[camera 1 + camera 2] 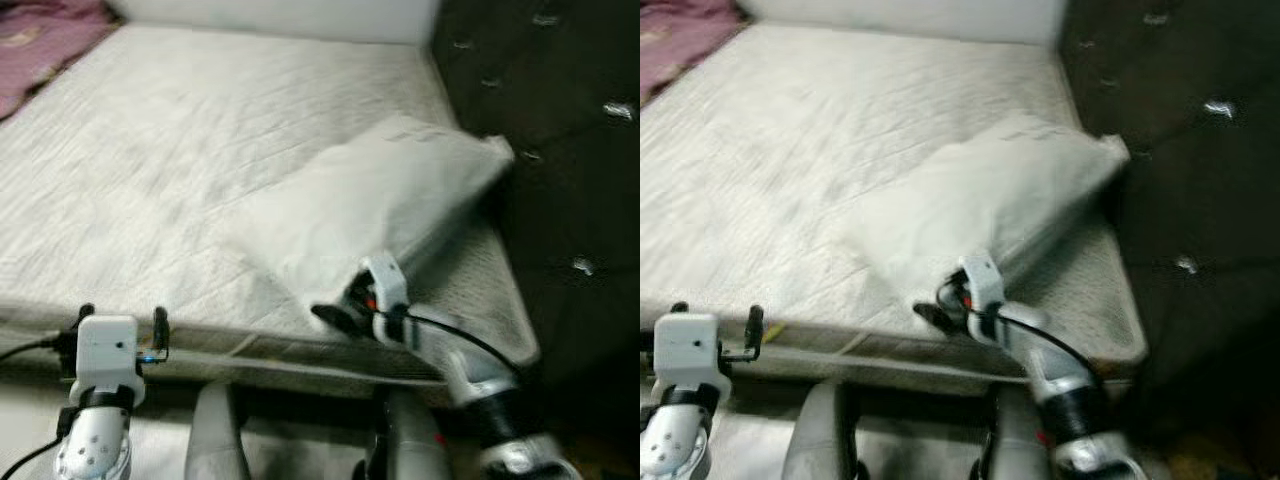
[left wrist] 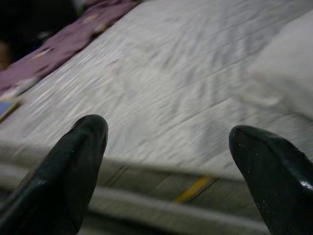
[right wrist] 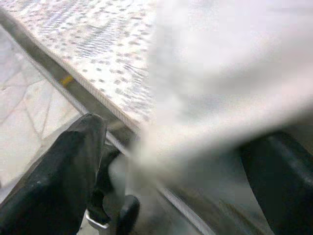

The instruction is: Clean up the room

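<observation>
A white pillow (image 1: 390,195) lies tilted on the right half of a bare white mattress (image 1: 180,150), its far end near the headboard. My right gripper (image 1: 340,312) is at the pillow's near corner, by the bed's front edge. In the right wrist view its fingers (image 3: 68,166) stand wide apart, open, with the blurred pillow (image 3: 225,63) lying between them. My left gripper (image 1: 122,318) is open at the front edge of the mattress on the left, holding nothing. Its fingertips (image 2: 78,152) frame the mattress top, and the pillow (image 2: 288,68) shows at one side.
A dark tufted headboard (image 1: 570,130) runs along the right side of the bed. A pink blanket (image 1: 40,40) lies at the far left corner. Pale floor tiles (image 3: 24,112) show below the bed edge. My own legs (image 1: 220,440) are close against the bed frame.
</observation>
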### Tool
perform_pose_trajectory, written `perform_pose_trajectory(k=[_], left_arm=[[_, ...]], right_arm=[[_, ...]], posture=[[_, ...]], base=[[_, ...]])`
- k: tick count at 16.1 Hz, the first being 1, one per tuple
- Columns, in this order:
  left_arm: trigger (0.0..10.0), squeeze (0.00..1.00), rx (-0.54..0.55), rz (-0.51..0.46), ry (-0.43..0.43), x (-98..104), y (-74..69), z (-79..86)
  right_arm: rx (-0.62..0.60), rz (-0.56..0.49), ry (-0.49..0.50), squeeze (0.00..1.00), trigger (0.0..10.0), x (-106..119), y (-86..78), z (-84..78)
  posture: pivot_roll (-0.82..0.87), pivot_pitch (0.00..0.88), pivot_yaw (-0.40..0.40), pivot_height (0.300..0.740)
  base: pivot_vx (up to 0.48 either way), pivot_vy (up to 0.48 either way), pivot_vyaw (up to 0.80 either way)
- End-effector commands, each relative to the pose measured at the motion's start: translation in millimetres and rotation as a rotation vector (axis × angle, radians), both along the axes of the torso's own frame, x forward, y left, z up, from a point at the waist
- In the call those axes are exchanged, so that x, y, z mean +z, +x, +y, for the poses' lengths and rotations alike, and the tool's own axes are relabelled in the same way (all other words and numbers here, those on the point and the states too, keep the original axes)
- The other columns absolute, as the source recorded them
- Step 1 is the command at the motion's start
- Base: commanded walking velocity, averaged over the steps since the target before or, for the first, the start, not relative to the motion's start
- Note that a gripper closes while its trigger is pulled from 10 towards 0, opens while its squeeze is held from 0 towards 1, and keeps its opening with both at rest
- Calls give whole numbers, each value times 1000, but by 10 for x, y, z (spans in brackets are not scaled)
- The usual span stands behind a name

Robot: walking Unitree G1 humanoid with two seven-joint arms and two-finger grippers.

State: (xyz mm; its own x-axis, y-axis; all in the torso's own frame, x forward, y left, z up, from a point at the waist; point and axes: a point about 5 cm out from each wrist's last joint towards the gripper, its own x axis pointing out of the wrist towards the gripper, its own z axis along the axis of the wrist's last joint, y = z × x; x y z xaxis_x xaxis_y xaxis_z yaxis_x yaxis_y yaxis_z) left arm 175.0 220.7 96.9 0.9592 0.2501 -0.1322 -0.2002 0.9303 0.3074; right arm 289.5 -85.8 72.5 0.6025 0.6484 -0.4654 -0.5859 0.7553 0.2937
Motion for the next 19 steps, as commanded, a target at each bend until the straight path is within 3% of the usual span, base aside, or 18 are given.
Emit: perform_pose_trajectory(k=[1, 5, 9, 11, 14, 15, 16, 17, 19], left_arm=[[10000, 0, 0, -7, 5, 36, 4, -14], [10000, 0, -16, -2, 3, 56, 51, -22], [10000, 0, 1, 17, 0, 45, 73, -8], [10000, 0, 27, 32, -9, 27, 60, 24], [10000, 0, 43, 45, -24, 6, 41, 36], [10000, 0, 44, 47, -25, 4, 37, 38], [10000, 0, 44, 52, -28, -6, 37, 35], [10000, 0, 44, 53, -29, -9, 37, 35], [10000, 0, 37, 54, -45, -29, 75, 8]], right_arm=[[-34, 22, -30, 0, 10000, -36, 7, -54], [-94, 27, -52, 0, 10000, -46, 32, -16], [-267, 9, -133, 0, 10000, -62, 133, -118], [-265, 25, -152, 0, 10000, -88, 92, -160], [-202, 61, -142, 0, 10000, -89, -25, -274], [-142, 77, -119, 0, 10000, -63, -103, -333], [-2, 111, -108, 0, 10000, -38, -289, -458], [17, 120, -106, 0, 10000, -37, -322, -478], [87, 175, -148, 0, 10000, -73, -517, -698]], posture=[[78, 27, -47, 582], [67, 34, -29, 582], [66, 39, -20, 582], [66, 45, -20, 582], [63, 47, -21, 582], [60, 48, -20, 582], [60, 48, -20, 582], [37, 49, -18, 582], [17, 49, -13, 582]], base=[[0, 0, 0], [0, 0, 0], [0, 0, 0], [0, 0, 0], [0, 0, 0], [0, 0, 0], [0, 0, 0], [0, 0, 0], [0, 0, 0]])
